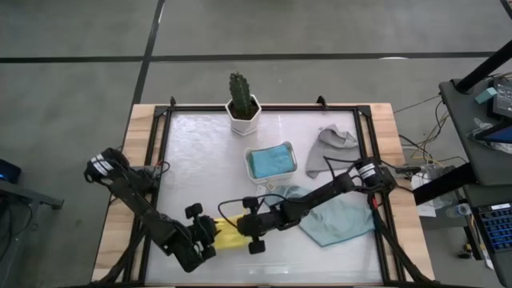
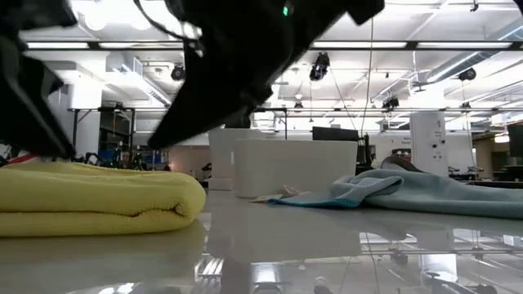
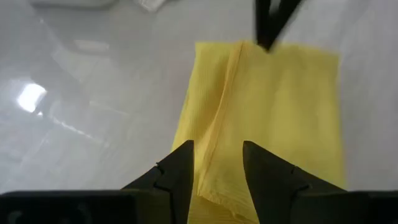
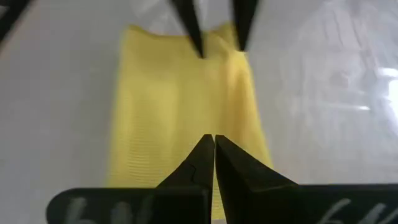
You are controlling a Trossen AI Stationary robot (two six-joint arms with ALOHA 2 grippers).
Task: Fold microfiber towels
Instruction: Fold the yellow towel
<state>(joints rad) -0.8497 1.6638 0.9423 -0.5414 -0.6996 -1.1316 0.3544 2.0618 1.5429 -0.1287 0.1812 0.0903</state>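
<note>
- The yellow towel (image 1: pixel 230 234) lay folded into a long strip at the near edge of the table (image 1: pixel 200 160), right between the two grippers, one at each short end.
- The left gripper (image 3: pixel 216 163) sat over the towel's one end with its fingers (image 3: pixel 177 171) partly apart. A fold ridge of the towel ran into the gap between them, but I couldn't tell whether they actually pinched anything.
- The right gripper (image 4: pixel 214 149) had its fingers pressed fully together, tips meeting in a point, nothing caught between them. It hung over the opposite end of the yellow towel, facing the left gripper straight down the length of the strip.
- From table height the yellow towel looked like a thick soft roll with a rounded folded edge, dark arm parts hanging above it.
- The pale teal towel (image 1: pixel 340 220) lay crumpled and spread out under and behind the right arm, well off from its fingertips.
- The bright blue towel (image 1: pixel 270 161) sat folded in the white tray (image 1: pixel 272 178), beyond both grippers toward the middle of the table.
- The grey towel (image 1: pixel 328 148) was bunched up further out on the right arm's side, and a potted cactus (image 1: pixel 242 104) stood at the far edge.
</note>
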